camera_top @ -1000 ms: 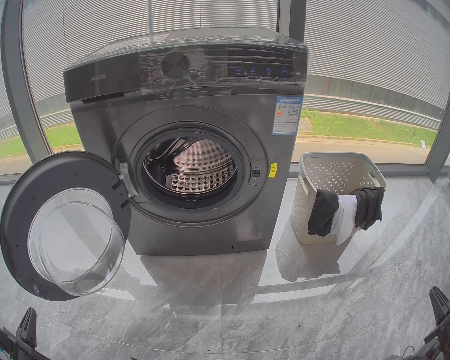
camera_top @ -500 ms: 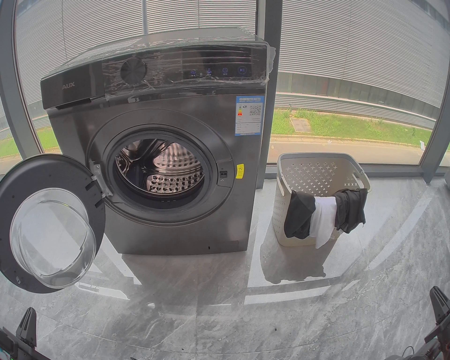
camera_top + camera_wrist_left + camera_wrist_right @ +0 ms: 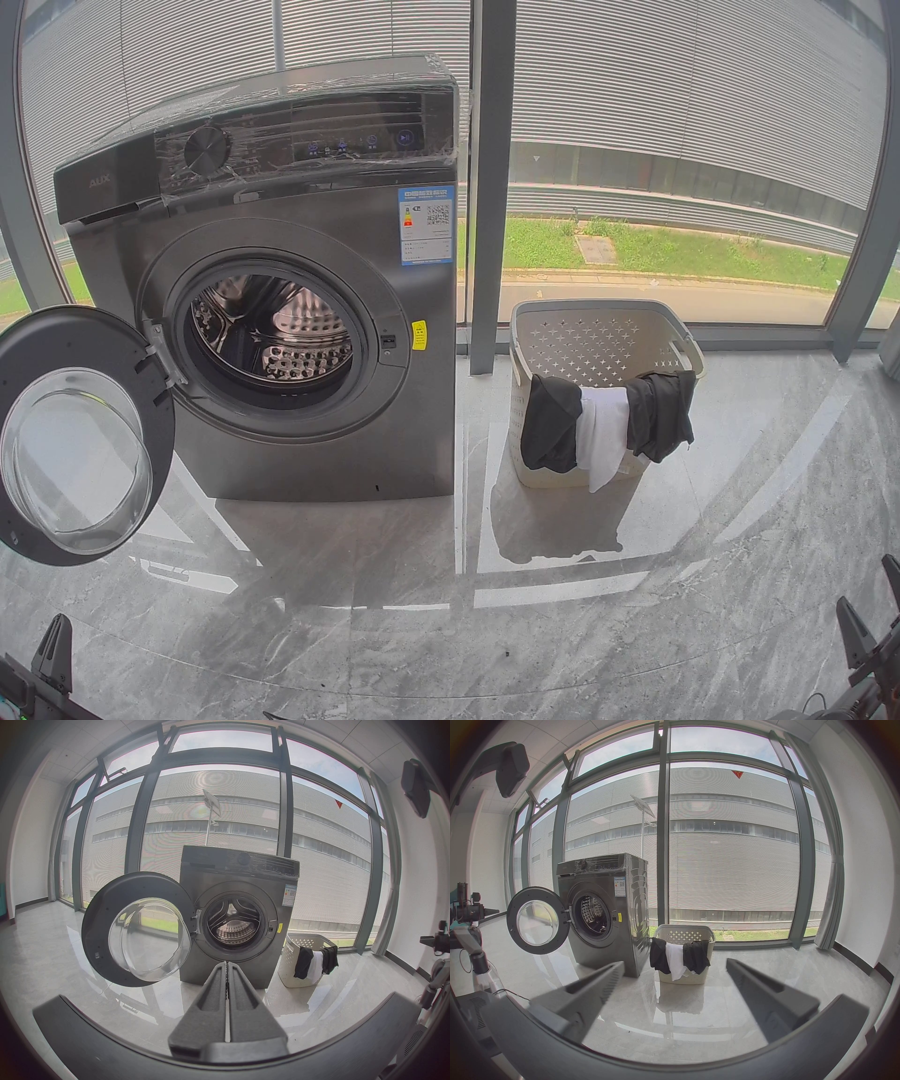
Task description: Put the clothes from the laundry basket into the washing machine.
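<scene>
A grey washing machine (image 3: 281,187) stands at the left, its round door (image 3: 80,436) swung wide open to the left and its drum (image 3: 267,337) bare. To its right is a cream laundry basket (image 3: 600,309). Over the basket's front rim hang a black garment (image 3: 550,424), a white one (image 3: 602,436) and another black one (image 3: 661,412). My left gripper (image 3: 226,964) is shut on nothing, low and well back from the machine. My right gripper (image 3: 675,963) is open and empty, far short of the basket; its fingers (image 3: 848,623) show at the lower right.
A glass wall with a dark upright post (image 3: 492,187) runs behind the machine and basket. Glossy grey floor (image 3: 525,619) lies open between me and both. A curtain (image 3: 825,907) hangs at the far right wall.
The head view has shifted to the right, so the machine and basket now sit further left in the picture. The things themselves have not moved. The right gripper's fingers show slightly more.
</scene>
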